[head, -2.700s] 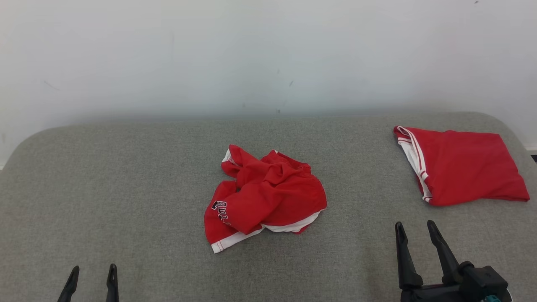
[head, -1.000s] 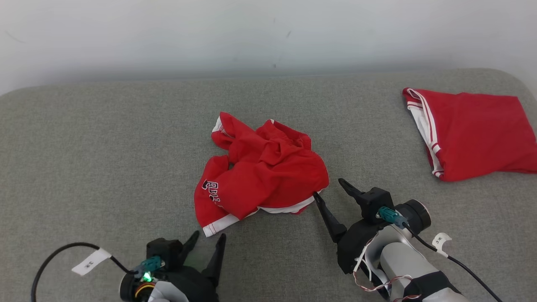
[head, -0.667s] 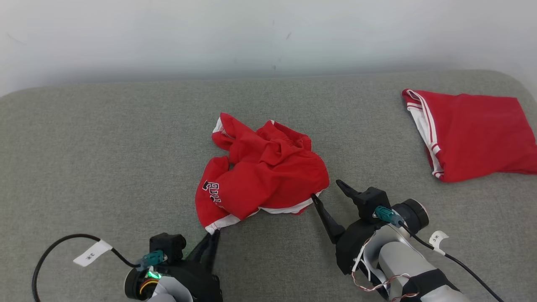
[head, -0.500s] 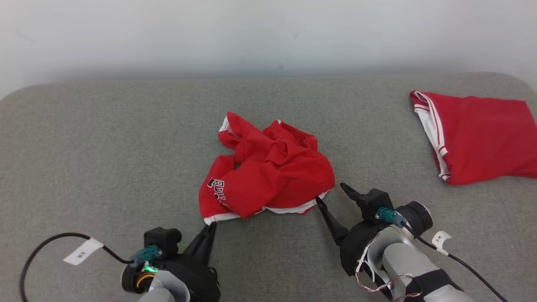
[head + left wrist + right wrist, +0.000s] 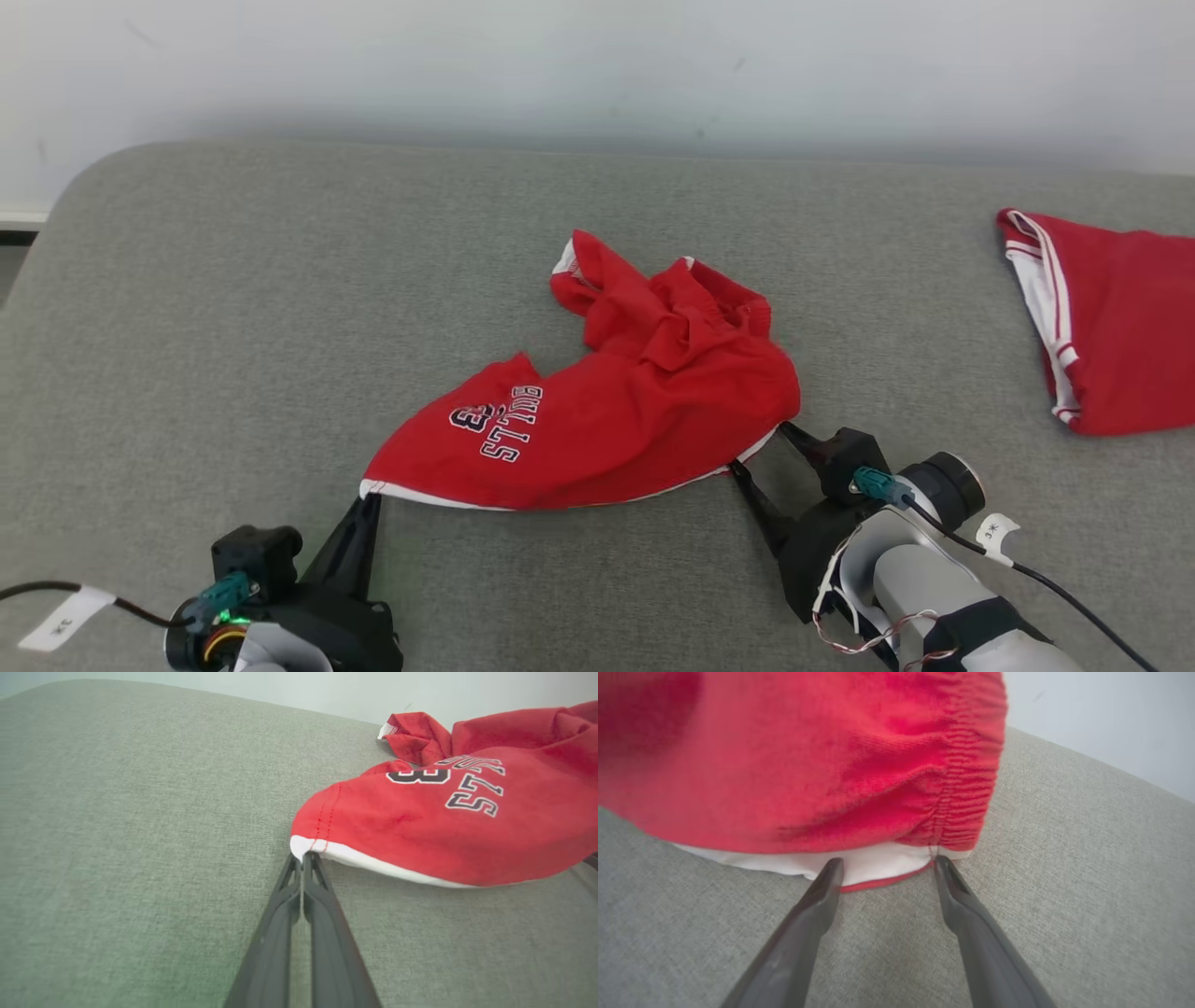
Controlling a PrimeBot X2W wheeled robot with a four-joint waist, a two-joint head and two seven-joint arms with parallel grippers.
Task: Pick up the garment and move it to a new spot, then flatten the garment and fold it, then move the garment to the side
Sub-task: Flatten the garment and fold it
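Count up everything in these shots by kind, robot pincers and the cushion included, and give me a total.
Red fabric garments: 2 (crumpled red fabric garment with lettering, folded red fabric garment with white trim)
Dark two-fingered pincers: 2 (left pincer, right pincer)
Grey woven cushion surface: 1
Total: 5

Crumpled red fabric garment w/ white hem trim and dark, white-edged lettering + number on top. Lies approx. mid grey upholstered surface. Near-left hem corner stretched out to a point. Far part bunched in thick folds. Gathered elastic waistband at right edge.
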